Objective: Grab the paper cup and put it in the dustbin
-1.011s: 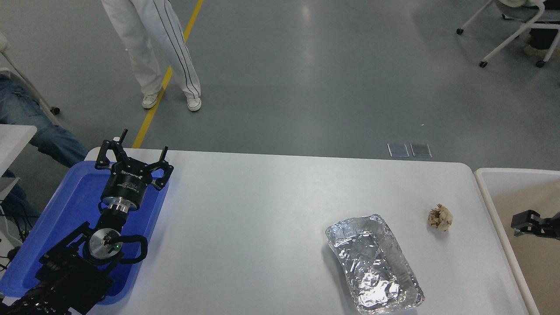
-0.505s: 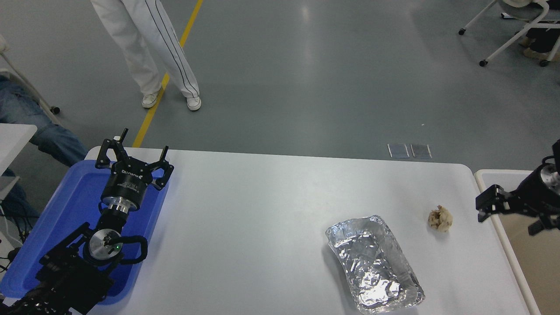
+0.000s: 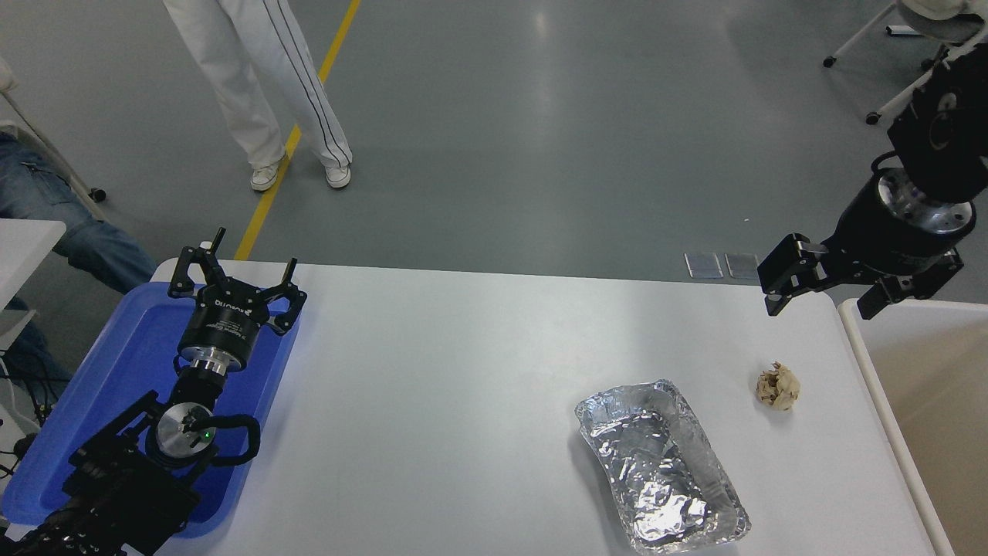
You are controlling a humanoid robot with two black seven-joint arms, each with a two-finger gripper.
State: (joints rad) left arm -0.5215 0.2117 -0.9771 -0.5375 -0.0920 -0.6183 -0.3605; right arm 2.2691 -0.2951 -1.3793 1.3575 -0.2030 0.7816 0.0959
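Note:
The paper cup is out of view. The dustbin (image 3: 875, 401), white with a beige inside, stands against the table's right end and is cut off by the picture's edge. My right gripper (image 3: 820, 303) hangs open and holds nothing, high over the table's far right corner, just left of the bin's far rim. One of its fingers (image 3: 779, 279) points down to the left. My left gripper (image 3: 235, 266) is parked open over the blue tray (image 3: 131, 347) at the left.
A crinkled silver foil tray (image 3: 660, 463) lies near the front right of the white table (image 3: 463, 371). A crumpled brown paper ball (image 3: 777, 385) sits between it and the bin. A person's legs (image 3: 262, 85) stand on the floor beyond the table.
My right arm has risen out of the dustbin, up and to the left, and now hangs over the table's far right corner. The left arm has not moved.

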